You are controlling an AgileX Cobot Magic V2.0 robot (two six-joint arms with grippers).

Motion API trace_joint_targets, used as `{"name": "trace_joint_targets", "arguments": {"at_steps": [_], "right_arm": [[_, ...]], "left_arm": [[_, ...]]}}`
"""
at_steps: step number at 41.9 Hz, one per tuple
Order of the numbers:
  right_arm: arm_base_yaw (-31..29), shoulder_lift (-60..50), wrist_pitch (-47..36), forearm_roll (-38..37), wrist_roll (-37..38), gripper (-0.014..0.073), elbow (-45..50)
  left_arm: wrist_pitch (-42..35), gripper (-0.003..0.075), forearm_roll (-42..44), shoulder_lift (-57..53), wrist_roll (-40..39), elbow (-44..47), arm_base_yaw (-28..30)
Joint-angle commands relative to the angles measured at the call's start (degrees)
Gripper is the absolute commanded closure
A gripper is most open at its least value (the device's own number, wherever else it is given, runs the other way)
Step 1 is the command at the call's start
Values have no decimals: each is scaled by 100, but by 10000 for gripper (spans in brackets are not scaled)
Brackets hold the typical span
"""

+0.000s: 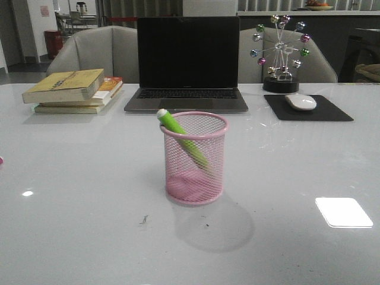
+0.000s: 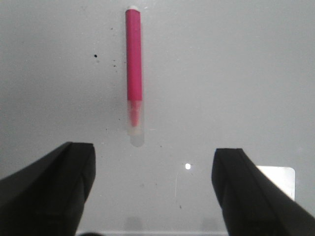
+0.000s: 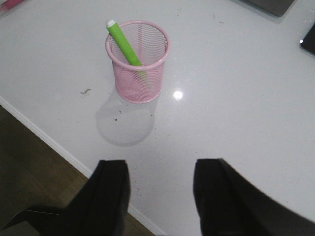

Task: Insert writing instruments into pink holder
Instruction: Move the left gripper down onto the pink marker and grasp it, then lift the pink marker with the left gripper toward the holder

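While the green pen [image 1: 182, 138] sits in the pink holder [image 1: 195, 158], your wide-open left tool [image 2: 152, 189] points straight along the pink pen [image 2: 134, 73] lying on the counter [image 2: 236, 73].

No legible text in any of my three views.

Front view: the top book [image 1: 64, 85] of the stack has a yellow cover with dark marks that may be a title, too blurred to read. The book beneath [image 1: 111, 84] shows a red and orange edge, nothing readable. Laptop [image 1: 187, 64] screen is dark; a faint strip below the screen could be a brand name, but I cannot make it out. A small pale sign [image 1: 44, 10] hangs on the far wall, lettering unresolved.

My left wrist view: the magenta pen [image 2: 134, 58] carries no visible print.

My right wrist view: the green pen [image 3: 123, 43] and the pink holder [image 3: 138, 62] show no label.
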Motion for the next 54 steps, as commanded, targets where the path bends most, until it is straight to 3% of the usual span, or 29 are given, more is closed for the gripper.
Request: {"name": "trace_joint_targets", "arguments": {"at_steps": [1,16,25,31,45,54], "right_arm": [[-4,-29,-366,-3,-18,166,-168],[-4,-29,-366,-3,-18,166,-168],[-4,-29,-366,-3,-18,166,-168],[-4,-29,-366,-3,-18,166,-168],[-4,-29,-366,-3,-18,166,-168],[-4,-29,-366,-3,-18,166,-168]], "left_arm": [[-227,170,-161,482,49,-459,191],[-530,173,-336,2042,328,-1321,384],[-505,235,-326,2672,328,-1838,384],[-503,288,-312,2919,328,-2056,384],[-677,288,-157,3187,328,-2283,384],[-389,288,-157,3462,328,-2545,384]]}}
